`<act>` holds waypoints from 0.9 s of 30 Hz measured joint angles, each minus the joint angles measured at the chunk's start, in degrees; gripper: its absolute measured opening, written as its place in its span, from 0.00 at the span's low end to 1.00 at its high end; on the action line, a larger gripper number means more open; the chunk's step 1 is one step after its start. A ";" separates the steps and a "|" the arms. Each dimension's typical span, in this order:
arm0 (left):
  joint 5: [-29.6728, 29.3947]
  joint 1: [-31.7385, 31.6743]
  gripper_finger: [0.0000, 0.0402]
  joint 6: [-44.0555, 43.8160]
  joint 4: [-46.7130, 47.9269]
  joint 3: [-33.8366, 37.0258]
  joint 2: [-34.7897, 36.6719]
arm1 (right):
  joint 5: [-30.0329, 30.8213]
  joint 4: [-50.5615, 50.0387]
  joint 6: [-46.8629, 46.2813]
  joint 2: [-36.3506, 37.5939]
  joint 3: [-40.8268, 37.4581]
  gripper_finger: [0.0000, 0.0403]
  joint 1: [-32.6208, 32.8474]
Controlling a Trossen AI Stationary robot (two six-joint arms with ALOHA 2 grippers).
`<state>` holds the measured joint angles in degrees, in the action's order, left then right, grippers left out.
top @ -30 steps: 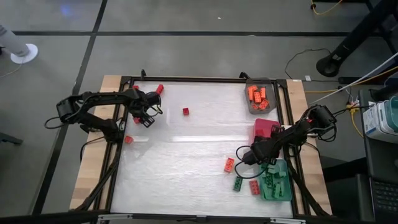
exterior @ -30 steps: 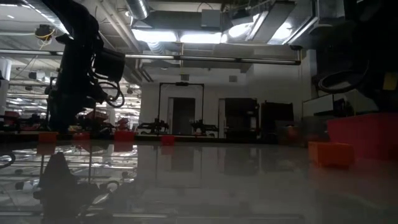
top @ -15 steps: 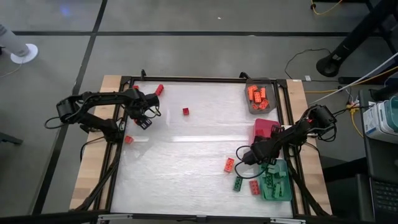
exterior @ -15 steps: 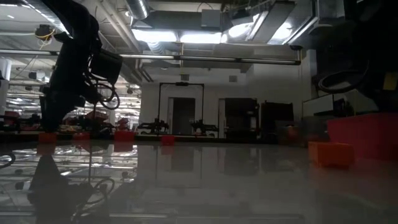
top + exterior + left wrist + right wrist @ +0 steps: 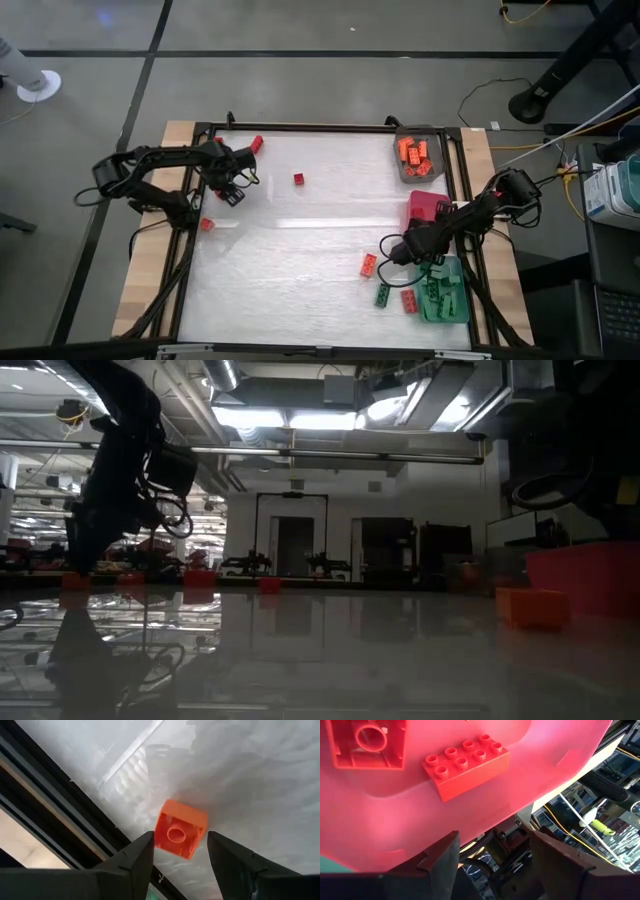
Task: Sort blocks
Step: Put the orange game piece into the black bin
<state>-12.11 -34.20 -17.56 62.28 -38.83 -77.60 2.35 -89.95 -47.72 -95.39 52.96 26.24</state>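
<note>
My left gripper [image 5: 175,855] is open near the table's left edge [image 5: 228,190], tilted down toward a small orange four-stud block [image 5: 180,836]. The block lies with its hollow underside showing on the white table beside the black rail [image 5: 206,224], just beyond and between my fingertips, untouched. My right gripper [image 5: 490,855] is open and empty, and the right arm [image 5: 440,232] waits at the right. It looks into the pink tray [image 5: 470,815], where a red eight-stud brick [image 5: 465,767] and an upturned red brick [image 5: 367,742] lie.
Loose blocks lie on the table: red [image 5: 298,179], red at the far left [image 5: 256,143], orange [image 5: 369,264], green [image 5: 383,294], red [image 5: 409,301]. At the right stand a grey tray with orange blocks [image 5: 418,155], the pink tray [image 5: 428,208] and a teal tray with green blocks [image 5: 445,290].
My left gripper has moved a little toward the table's left edge, closer to the orange block by the rail, and stays open. The block has not moved.
</note>
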 joint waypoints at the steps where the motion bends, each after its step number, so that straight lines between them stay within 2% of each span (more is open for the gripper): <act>1: -0.01 -0.31 0.43 0.00 -0.16 0.00 -0.58 | 0.00 0.00 0.00 0.00 0.01 0.60 0.00; 11: 0.03 -1.22 0.42 0.00 -0.13 -0.01 -6.90 | 0.00 0.02 0.02 0.00 0.01 0.60 0.02; 17: 1.25 -1.22 0.29 0.56 0.24 -0.09 -7.16 | 2.30 -0.12 0.05 0.00 0.46 0.60 0.03; 22: 6.41 -1.12 0.28 1.44 0.16 -0.18 -7.10 | 6.25 -0.07 0.07 0.02 5.50 0.60 0.07; 27: 15.51 -0.20 0.28 0.07 -1.00 -1.35 -7.02 | 11.74 0.30 0.07 0.04 13.20 0.60 0.07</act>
<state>3.40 -34.40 -17.50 61.28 -40.18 -84.62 14.09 -89.66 -47.66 -95.35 66.15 26.30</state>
